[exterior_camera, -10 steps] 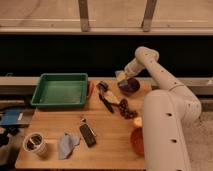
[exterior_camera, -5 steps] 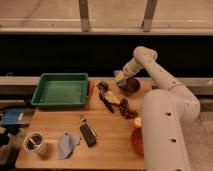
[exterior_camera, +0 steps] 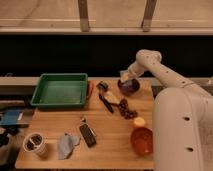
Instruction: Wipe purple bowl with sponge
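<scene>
The purple bowl [exterior_camera: 129,87] sits at the far right of the wooden table [exterior_camera: 105,150]. My gripper [exterior_camera: 125,77] reaches down from the white arm over the bowl's far left rim. A pale yellowish sponge [exterior_camera: 123,76] shows at the gripper tip, right at the bowl's rim. The gripper partly hides the bowl's inside.
A green tray [exterior_camera: 61,91] stands at the back left. Dark utensils [exterior_camera: 106,98] and a bunch of grapes [exterior_camera: 127,110] lie mid-table. An orange bowl [exterior_camera: 142,140] and a yellow fruit [exterior_camera: 139,121] are at the front right. A phone [exterior_camera: 88,134], a blue cloth [exterior_camera: 66,145] and a cup [exterior_camera: 34,144] are in front.
</scene>
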